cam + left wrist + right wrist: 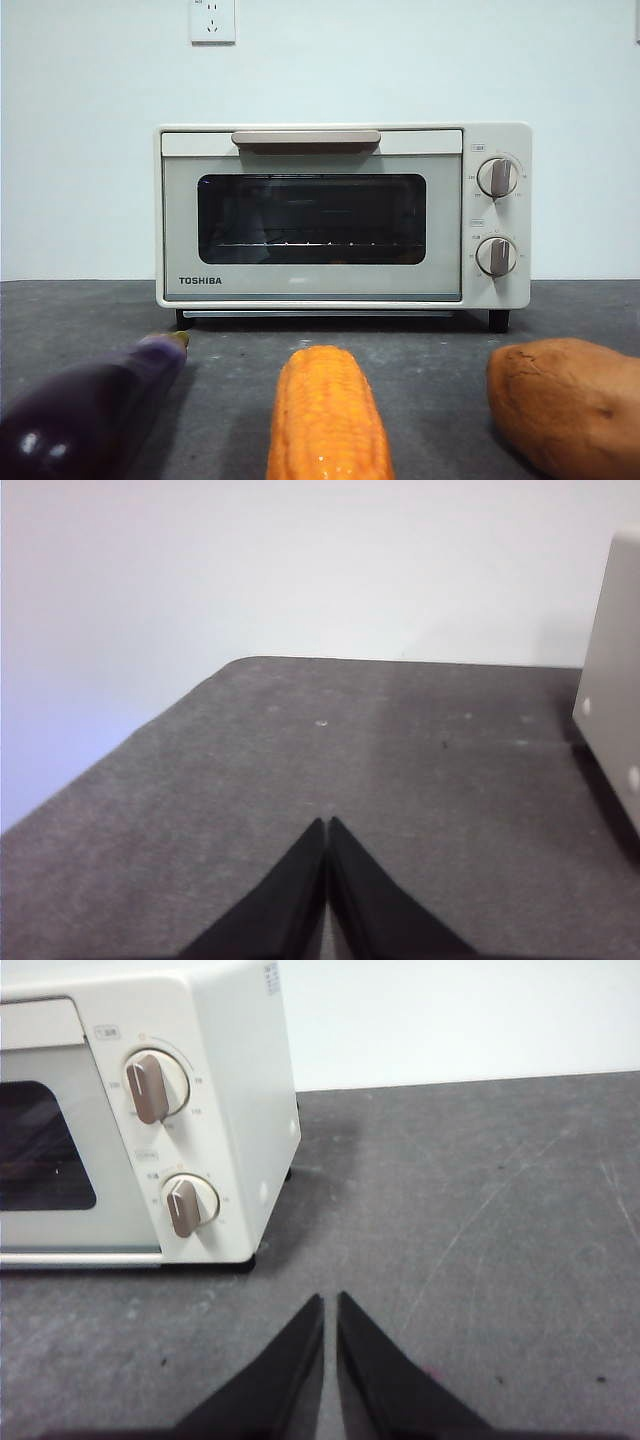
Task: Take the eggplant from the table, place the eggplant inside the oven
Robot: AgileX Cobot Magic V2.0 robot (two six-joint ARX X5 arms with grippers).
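Wide grey counter (230, 400) across the frame, and at its back the oven (343, 215), door shut, rack showing through the dark glass. In front, a row of three: sweet potato (565, 405) on one side, corn cob (328, 415) in the middle, and the eggplant (90, 410) lying on the counter, stem tip toward the oven. Left hand (328, 822) closed on nothing above bare counter; right hand (330, 1298) closed too, empty, near the oven's knobs (155, 1085).
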